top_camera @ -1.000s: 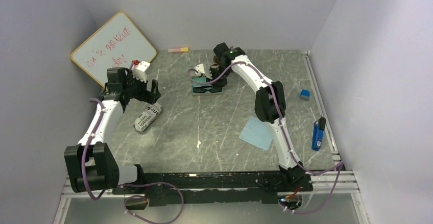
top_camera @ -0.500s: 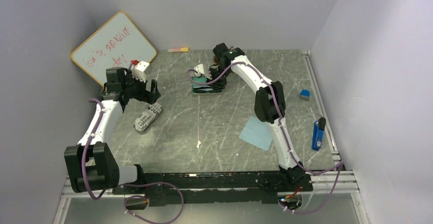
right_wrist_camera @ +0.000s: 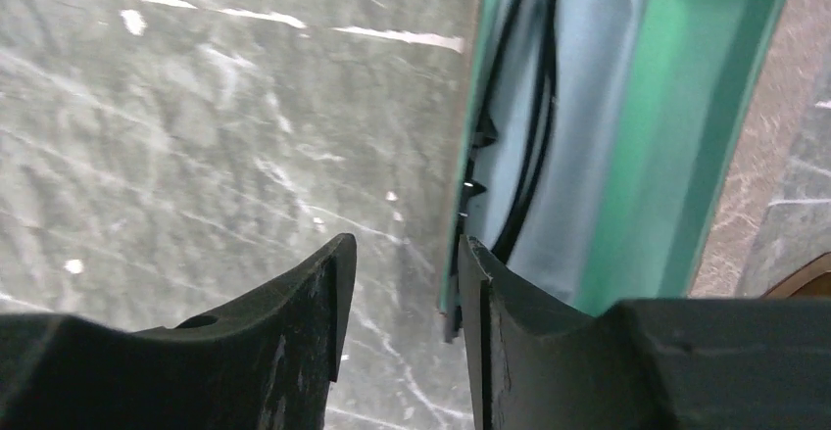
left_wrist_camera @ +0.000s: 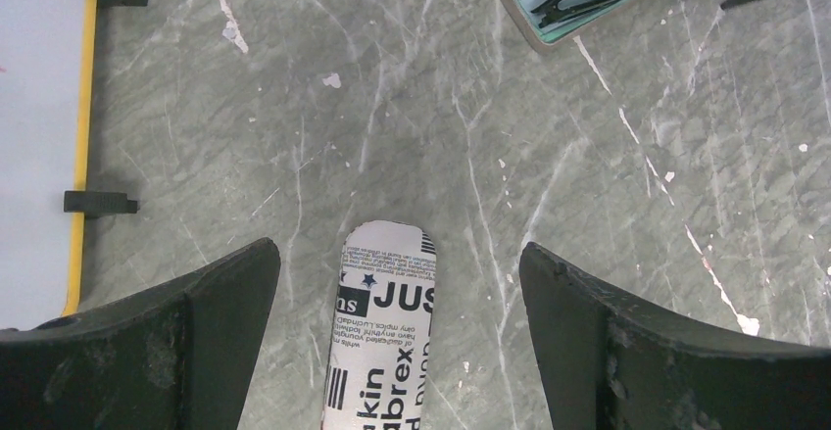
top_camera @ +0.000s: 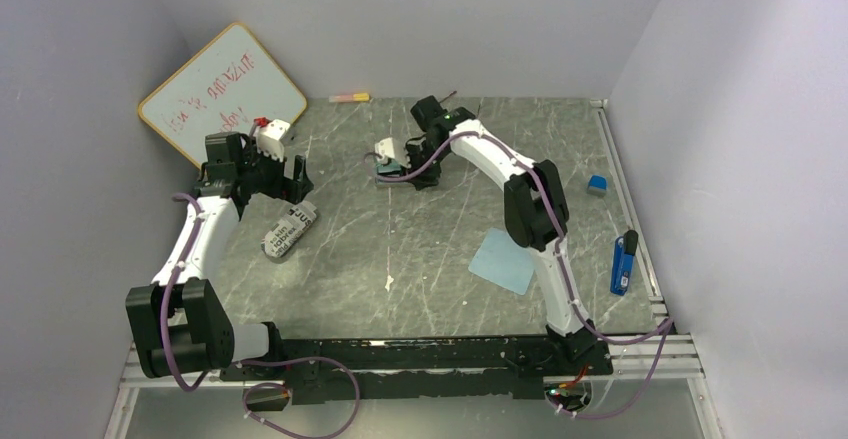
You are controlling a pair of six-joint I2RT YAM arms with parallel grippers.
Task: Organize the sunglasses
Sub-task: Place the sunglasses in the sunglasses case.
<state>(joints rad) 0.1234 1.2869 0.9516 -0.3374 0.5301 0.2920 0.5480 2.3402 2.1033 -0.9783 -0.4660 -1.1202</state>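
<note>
— Over at the far middle of the table, what is the right gripper doing?

— It hangs at the left rim of the open case. Its jaws stand a narrow gap apart, with bare table showing between them and nothing in them. One finger is over the case's rim; whether it touches, I cannot tell.

— And the sunglasses?

— The black pair lies inside the case on the pale lining, along the left wall. Neither gripper has hold of it.

— The brown pair?

— I cannot make it out. A brown curve shows at the right margin of the right wrist view, just beside the case. Too little of it shows to say what it is.

— What about the left gripper?

— Spread wide and holding nothing. It hovers over the pouch, whose far end lies between the two fingers without touching either. That is on the left side of the table, near the whiteboard and well apart from the case.

— Anything else lying about?

— A pale blue cloth lies flat at the near right, beside the right arm. A blue tool and a small blue block sit by the right rail.
</note>
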